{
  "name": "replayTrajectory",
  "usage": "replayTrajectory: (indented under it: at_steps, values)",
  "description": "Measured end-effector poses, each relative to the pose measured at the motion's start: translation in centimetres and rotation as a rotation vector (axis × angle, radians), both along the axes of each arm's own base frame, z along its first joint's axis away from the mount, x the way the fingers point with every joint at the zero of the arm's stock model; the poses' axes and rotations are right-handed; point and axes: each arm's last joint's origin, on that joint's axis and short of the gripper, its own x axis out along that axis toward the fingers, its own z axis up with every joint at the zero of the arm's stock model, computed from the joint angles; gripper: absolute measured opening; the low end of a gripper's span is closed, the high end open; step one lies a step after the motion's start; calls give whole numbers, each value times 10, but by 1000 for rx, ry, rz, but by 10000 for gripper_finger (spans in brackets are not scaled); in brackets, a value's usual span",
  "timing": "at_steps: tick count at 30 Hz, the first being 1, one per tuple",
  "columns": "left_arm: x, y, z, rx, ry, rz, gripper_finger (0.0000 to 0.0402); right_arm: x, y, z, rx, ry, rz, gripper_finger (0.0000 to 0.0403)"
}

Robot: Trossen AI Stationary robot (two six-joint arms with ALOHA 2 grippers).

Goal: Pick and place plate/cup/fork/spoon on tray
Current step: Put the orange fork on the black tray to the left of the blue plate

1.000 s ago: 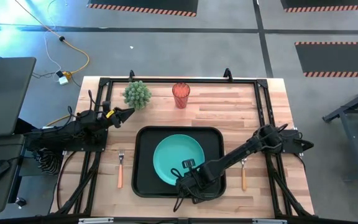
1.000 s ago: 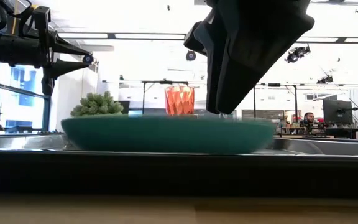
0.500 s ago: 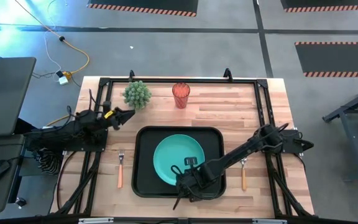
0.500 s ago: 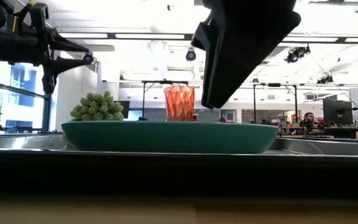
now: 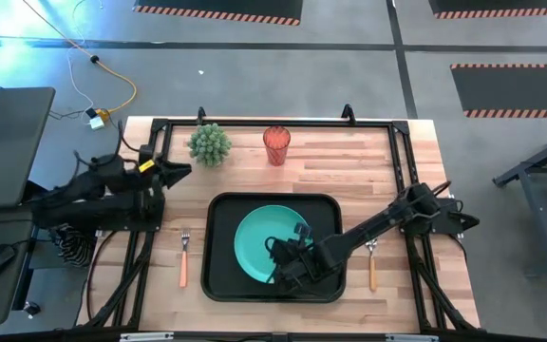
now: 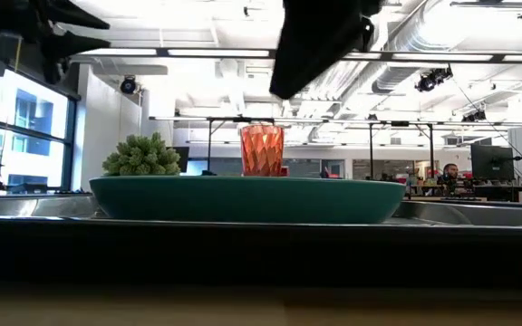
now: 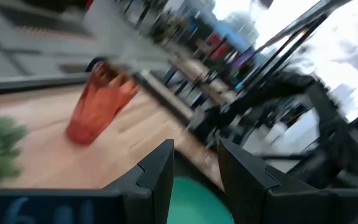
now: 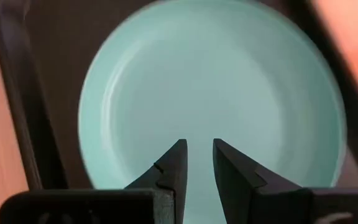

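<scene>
The plate (image 5: 266, 243) lies in the tray (image 5: 218, 275), mid-tabletop. The right hand (image 8: 196, 155) hovers above it, fingers narrowly parted, empty. Best practice: it rises clear before swinging toward the spoon (image 5: 371, 266) at three o'clock. The left hand (image 7: 194, 163), parted and empty, faces right across the tabletop.

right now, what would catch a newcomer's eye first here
The teal plate lying in the black tray at the table's front centre, with the right gripper hovering just above it, jaws slightly apart and empty. Behind, the red cup stands beside a spiky green plant.
</scene>
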Motion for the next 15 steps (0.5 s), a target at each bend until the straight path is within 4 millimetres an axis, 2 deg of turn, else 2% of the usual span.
replayTrajectory:
  at_steps: [3,9,15]
  values:
    - [-7,-1,14,-54,77,8,115,-2,-4,12,3,-70,-83,68]
    - [-13,-3,33,-275,195,15,115,-9,-15,44,105,-247,-277,68]
    - [-11,-4,45,-307,266,12,115,-23,-27,76,223,-324,-372,68]
